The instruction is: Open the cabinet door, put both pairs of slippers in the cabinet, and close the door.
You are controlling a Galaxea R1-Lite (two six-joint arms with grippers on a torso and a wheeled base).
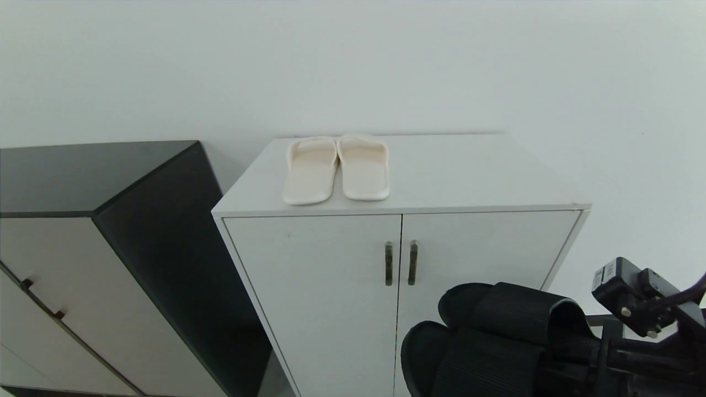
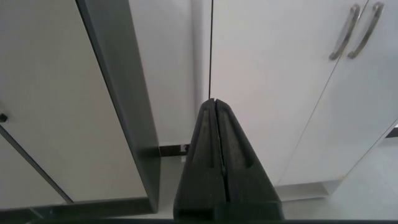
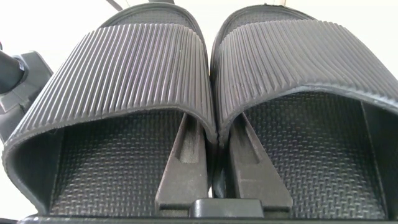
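The white cabinet (image 1: 309, 275) has both doors closed, and its two dark handles (image 1: 400, 263) meet at the middle seam. A cream pair of slippers (image 1: 336, 168) lies side by side on its top, left of centre. In front of the right door, low down, my right gripper (image 3: 214, 146) is shut on a black pair of slippers (image 1: 485, 336), one finger inside each, pinching their inner walls together (image 3: 214, 93). My left gripper (image 2: 214, 106) is shut and holds nothing, low near the cabinet's left front corner; the handles (image 2: 356, 31) lie farther off.
A tall black-sided cabinet (image 1: 160, 237) with pale doors stands close to the left of the white one, with a narrow gap (image 2: 177, 93) between them. A plain white wall (image 1: 353, 66) is behind both.
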